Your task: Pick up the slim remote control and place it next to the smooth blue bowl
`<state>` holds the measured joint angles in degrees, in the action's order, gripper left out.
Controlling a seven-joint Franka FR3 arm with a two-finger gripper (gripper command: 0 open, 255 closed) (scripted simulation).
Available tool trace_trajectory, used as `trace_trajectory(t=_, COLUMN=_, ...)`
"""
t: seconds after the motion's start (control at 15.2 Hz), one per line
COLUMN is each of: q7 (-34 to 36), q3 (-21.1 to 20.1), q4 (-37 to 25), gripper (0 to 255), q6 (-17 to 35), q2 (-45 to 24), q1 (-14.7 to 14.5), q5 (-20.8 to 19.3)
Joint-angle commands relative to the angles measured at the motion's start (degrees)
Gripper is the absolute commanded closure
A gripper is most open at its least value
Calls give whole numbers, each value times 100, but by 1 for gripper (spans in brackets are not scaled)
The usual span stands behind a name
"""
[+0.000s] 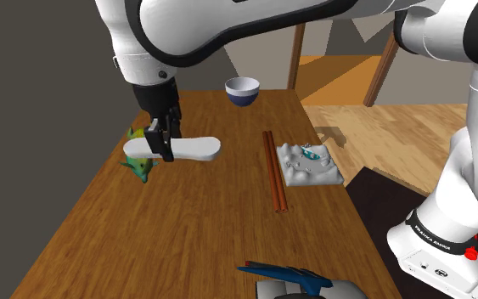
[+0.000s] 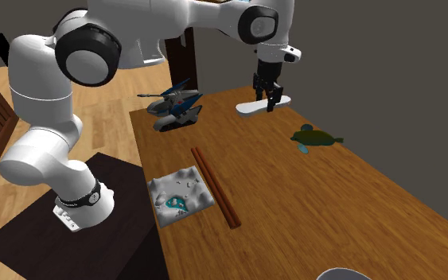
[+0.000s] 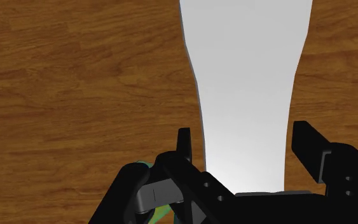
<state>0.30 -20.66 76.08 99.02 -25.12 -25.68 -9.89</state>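
Black gripper (image 1: 161,153) clenched on the slim white remote (image 1: 196,150) — fingers (image 3: 184,145) at its narrow waist; wooden table (image 1: 203,221) beneath, green turtle toy (image 1: 140,167) just beside; blue-and-white bowl (image 1: 242,91) well apart

The table (image 1: 203,221) is brown wood with clear grain and a soft sheen. The remote (image 1: 196,149) is plain white-grey, smooth and matt. The bowl (image 1: 242,91), at the remote's one o'clock in the shoulder view, looks glossy, perhaps glazed. The gripper (image 3: 244,137) is matt black and the arm (image 1: 475,110) is glossy white.
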Motion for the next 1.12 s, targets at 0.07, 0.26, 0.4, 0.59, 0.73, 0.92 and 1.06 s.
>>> trace_trajectory(t=0.07, q7=-366, q3=78, q4=249, gripper=255, q6=86, q2=192, q1=314, q5=88)
trace_trajectory(t=0.26, q7=-731, q3=169, q4=420, gripper=255, q6=155, q2=320, q1=605, q5=157)
trace_trajectory(t=0.4, q7=-976, q3=237, q4=491, gripper=255, q6=186, q2=376, q1=787, q5=196)
trace_trajectory(t=0.59, q7=-1340, q3=343, q4=534, gripper=255, q6=210, q2=416, q1=1049, q5=242)
trace_trajectory(t=0.73, q7=-1581, q3=414, q4=521, gripper=255, q6=212, q2=413, q1=1218, q5=265)
trace_trajectory(t=0.92, q7=-1938, q3=521, q4=438, gripper=255, q6=195, q2=365, q1=1460, q5=290)
trace_trajectory(t=1.06, q7=-2172, q3=595, q4=340, gripper=255, q6=168, q2=304, q1=1614, q5=301)
